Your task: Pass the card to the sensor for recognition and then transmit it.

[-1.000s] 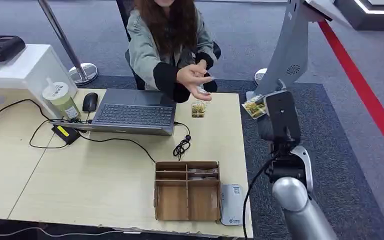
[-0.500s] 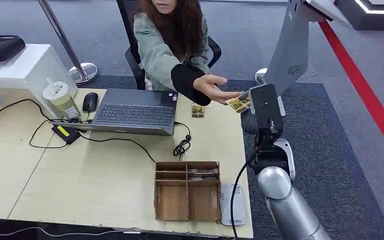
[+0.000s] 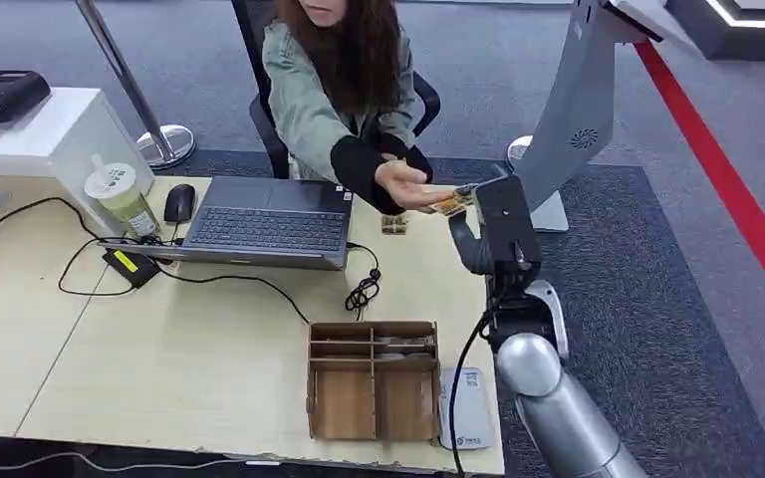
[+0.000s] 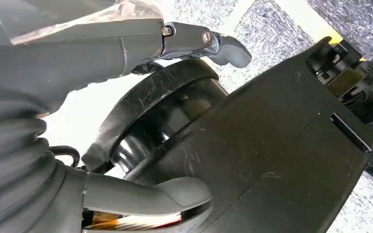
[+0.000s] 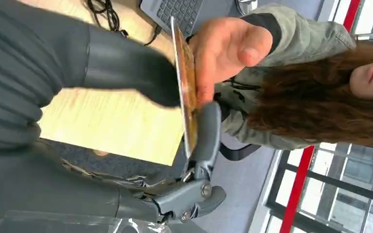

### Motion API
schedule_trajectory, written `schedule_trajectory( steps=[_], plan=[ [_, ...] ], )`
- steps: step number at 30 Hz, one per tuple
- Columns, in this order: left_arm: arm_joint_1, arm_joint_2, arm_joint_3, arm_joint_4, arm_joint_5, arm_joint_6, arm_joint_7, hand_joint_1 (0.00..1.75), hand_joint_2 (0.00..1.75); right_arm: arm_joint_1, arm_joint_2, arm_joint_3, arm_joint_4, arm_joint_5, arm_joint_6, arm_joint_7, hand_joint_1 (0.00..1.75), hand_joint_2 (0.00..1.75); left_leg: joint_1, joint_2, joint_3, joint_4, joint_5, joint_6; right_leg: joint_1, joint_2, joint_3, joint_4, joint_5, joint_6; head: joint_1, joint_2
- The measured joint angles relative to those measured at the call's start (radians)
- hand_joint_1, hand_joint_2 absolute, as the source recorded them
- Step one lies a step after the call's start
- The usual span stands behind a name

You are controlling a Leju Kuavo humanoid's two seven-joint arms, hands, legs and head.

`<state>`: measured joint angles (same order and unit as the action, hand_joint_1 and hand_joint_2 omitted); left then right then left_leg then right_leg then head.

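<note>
My right hand [image 3: 480,231] is raised over the table's far right corner and pinches a yellow patterned card [image 3: 448,206]. In the right wrist view the card [image 5: 187,92] stands edge-on between my thumb [image 5: 126,68] and a finger [image 5: 206,131]. The seated person's hand [image 3: 403,184] reaches across and touches the card from the other side; the same hand [image 5: 228,48] lies flat against the card. The grey kiosk sensor stand [image 3: 573,110] rises just right of my hand. My left hand [image 4: 145,196] hangs by my body with fingers apart, holding nothing.
A second small card [image 3: 394,223] lies on the table [image 3: 159,368] near the laptop [image 3: 264,221]. A wooden organiser [image 3: 373,378] and a white reader device [image 3: 466,406] sit at the front edge. A cup [image 3: 122,197], a mouse [image 3: 179,202] and cables occupy the left.
My right hand carried the card leftward, away from the kiosk stand and toward the person. The person's hand reached out and now touches the card.
</note>
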<state>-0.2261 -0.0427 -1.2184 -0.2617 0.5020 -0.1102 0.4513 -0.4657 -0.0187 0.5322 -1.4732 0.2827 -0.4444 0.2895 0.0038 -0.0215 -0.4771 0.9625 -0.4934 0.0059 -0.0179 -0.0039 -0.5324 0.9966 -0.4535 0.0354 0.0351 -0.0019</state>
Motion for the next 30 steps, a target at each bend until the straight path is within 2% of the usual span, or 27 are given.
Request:
schedule_trajectory(
  steps=[9, 18, 25, 28, 30],
  plan=[
    [0.000, 0.000, 0.002, -0.002, 0.000, -0.002, 0.005, 0.00, 1.75, 0.003, 0.000, 0.017, -0.011, 0.002, -0.002, -0.004, 0.00, 1.75, 0.000, 0.000, 0.001, 0.000, 0.000, 0.000, 0.000, 0.000, 0.000, 0.000, 0.000, 0.000, 0.000, 0.000],
    [0.002, 0.000, 0.008, -0.008, 0.022, 0.016, 0.015, 0.00, 1.75, 0.075, -0.011, 0.044, -0.150, 0.059, 0.002, -0.036, 0.00, 1.75, 0.000, 0.000, 0.002, 0.000, 0.000, 0.000, 0.000, 0.000, 0.000, 0.000, 0.000, 0.000, 0.000, 0.000],
    [0.013, -0.011, 0.028, -0.018, 0.065, 0.069, 0.024, 0.00, 1.75, 0.279, -0.048, 0.075, -0.361, 0.252, -0.004, -0.120, 0.00, 1.75, 0.000, 0.000, 0.003, 0.000, -0.001, 0.000, 0.000, 0.000, 0.001, -0.001, -0.001, -0.001, 0.000, 0.000],
    [0.018, -0.019, 0.040, -0.018, 0.083, 0.091, 0.026, 0.00, 1.75, 0.409, -0.075, 0.077, -0.451, 0.328, -0.049, -0.172, 0.00, 1.75, 0.000, 0.000, 0.002, 0.000, -0.002, 0.000, 0.000, 0.000, 0.001, -0.001, -0.002, -0.002, 0.000, 0.000],
    [0.020, -0.026, 0.046, -0.018, 0.094, 0.105, 0.026, 0.00, 1.75, 0.479, -0.091, 0.072, -0.493, 0.329, -0.094, -0.192, 0.00, 1.75, -0.001, 0.001, 0.002, 0.000, -0.002, 0.000, 0.000, 0.000, 0.001, -0.001, -0.002, -0.002, 0.000, 0.000]
  ],
)
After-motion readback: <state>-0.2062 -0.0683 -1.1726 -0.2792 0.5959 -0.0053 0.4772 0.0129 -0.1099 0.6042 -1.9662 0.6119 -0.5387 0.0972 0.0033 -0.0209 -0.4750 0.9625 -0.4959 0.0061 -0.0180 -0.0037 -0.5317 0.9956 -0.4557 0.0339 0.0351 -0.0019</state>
